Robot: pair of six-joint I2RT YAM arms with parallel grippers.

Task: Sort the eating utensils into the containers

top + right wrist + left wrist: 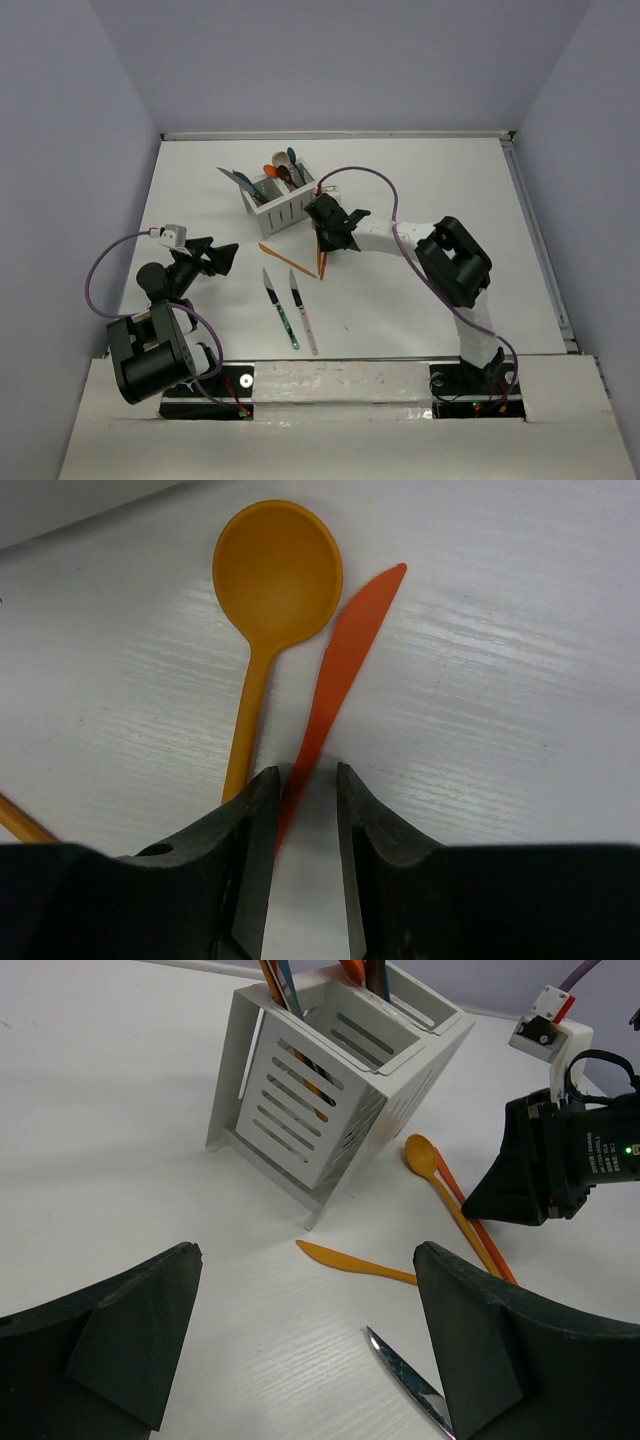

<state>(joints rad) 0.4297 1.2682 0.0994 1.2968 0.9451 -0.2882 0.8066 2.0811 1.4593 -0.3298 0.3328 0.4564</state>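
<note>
The white perforated caddy [281, 204] stands at the back with several utensils upright in it; it also shows in the left wrist view [320, 1090]. My right gripper [326, 238] is low over the table, its jaws narrowly apart [306, 773] around the handle of a red-orange knife [345, 645]. The knife touches the left finger. An orange spoon [272, 580] lies beside it. A yellow-orange knife [287, 259] lies to the left. Two dark-bladed knives, one teal-handled [281, 309] and one pink-handled [303, 313], lie nearer. My left gripper [216, 257] is open and empty [305, 1345].
The right arm's cable [365, 175] loops to the right of the caddy. A raised rim [535, 240] runs along the table's right side. From the left wrist, the right gripper [560, 1160] sits to the right of the caddy, and a shiny blade tip [405, 1375] lies between my left fingers.
</note>
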